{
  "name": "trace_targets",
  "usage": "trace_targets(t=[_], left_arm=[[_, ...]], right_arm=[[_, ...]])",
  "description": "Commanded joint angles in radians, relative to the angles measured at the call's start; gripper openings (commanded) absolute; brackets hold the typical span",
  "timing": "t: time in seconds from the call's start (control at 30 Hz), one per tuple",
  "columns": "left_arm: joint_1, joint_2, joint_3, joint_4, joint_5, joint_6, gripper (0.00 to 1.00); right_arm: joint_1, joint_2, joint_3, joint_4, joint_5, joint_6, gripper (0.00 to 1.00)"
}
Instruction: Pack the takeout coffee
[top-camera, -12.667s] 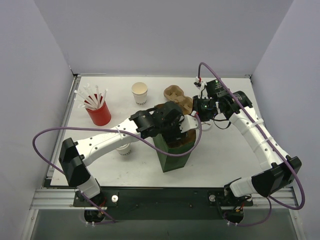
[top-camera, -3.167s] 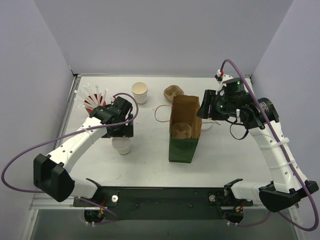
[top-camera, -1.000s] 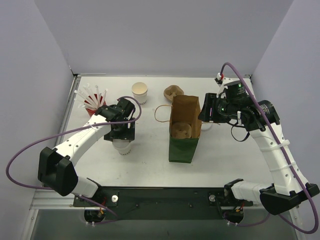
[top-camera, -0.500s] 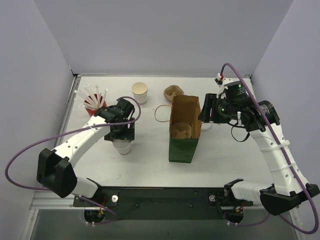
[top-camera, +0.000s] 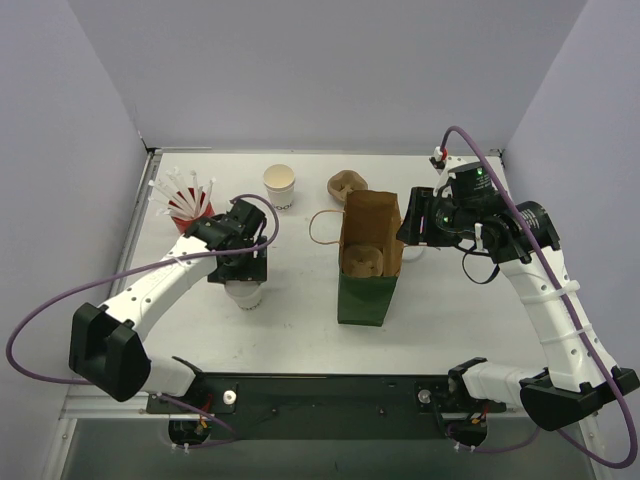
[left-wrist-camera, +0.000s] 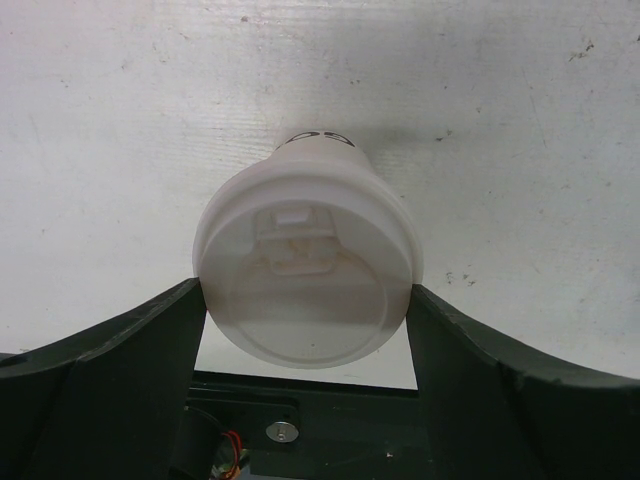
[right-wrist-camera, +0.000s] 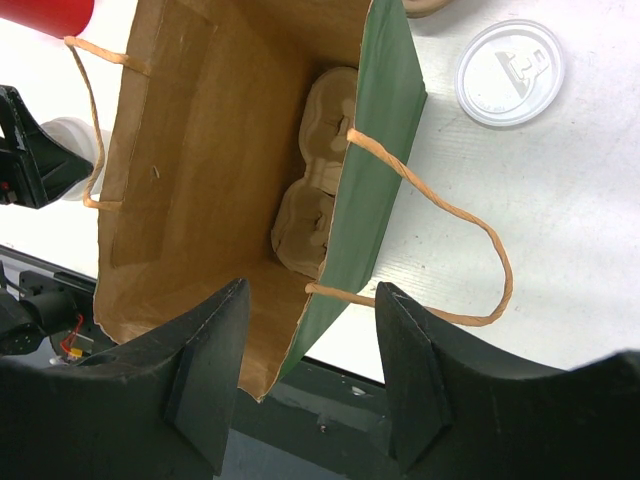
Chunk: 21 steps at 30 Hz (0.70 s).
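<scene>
A white paper cup with a lid (left-wrist-camera: 305, 275) stands on the table at front left and also shows in the top view (top-camera: 245, 294). My left gripper (left-wrist-camera: 305, 292) is closed on it, one finger touching each side of the lid rim. The takeout coffee cup (top-camera: 279, 186), open, with a cream rim and dark print, stands at the back, apart from both grippers. My right gripper (right-wrist-camera: 310, 300) is open, its jaws on either side of the right wall of the green paper bag (right-wrist-camera: 385, 150). A brown pulp carrier (right-wrist-camera: 315, 175) sits inside the bag (top-camera: 368, 280).
A red cup of white straws (top-camera: 185, 205) stands at back left. A second pulp carrier (top-camera: 345, 184) lies behind the bag. A flat white lid (right-wrist-camera: 510, 72) lies right of the bag. The bag's rope handles (right-wrist-camera: 470, 230) hang outward on both sides.
Over the last second the left arm shifted slightly while its gripper stayed at the lidded cup. Earlier, it moved from the bag to this cup. The right arm also moved a little then, and its gripper opened.
</scene>
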<state>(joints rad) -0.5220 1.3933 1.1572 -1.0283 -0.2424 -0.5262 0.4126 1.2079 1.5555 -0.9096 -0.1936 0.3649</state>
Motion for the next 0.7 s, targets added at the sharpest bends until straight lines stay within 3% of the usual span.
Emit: trace_targets(t=[0.0,0.17,0.4,0.67], left_arm=[[0.008,0.01,-0.051,0.031,-0.001,-0.015,0.83],[0.007,-0.007,-0.059,0.039,0.0,-0.011,0.65],[0.007,-0.033,0.05,-0.027,-0.012,0.02,0.46],[0.004,-0.069,0.166,-0.098,-0.008,0.034,0.45]], right_arm=[[-0.006,-0.019,-0.011,-0.009,-0.012,-0.006,0.49],[-0.005,-0.021,-0.015,-0.009,-0.012,-0.006,0.49],[-0.005,-0.016,-0.008,-0.009,-0.012,-0.003,0.49],[-0.003,-0.011,0.0,-0.012,-0.006,0.0,0.49]])
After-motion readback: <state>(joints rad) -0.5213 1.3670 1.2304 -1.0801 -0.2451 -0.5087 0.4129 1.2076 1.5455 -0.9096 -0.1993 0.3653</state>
